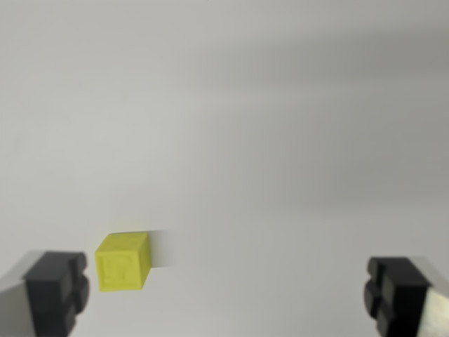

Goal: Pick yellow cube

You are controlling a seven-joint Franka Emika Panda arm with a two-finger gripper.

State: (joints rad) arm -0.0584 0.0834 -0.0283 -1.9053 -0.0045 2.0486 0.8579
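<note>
A small yellow cube rests on a plain white surface in the lower left of the wrist view. My gripper is open, its two dark fingertips far apart at the bottom corners. The cube lies just inside the left fingertip, close to it, with a small gap between them. The right fingertip stands far from the cube. Nothing is held between the fingers.
Only the white surface fills the rest of the view, with soft grey shadow bands across its upper part.
</note>
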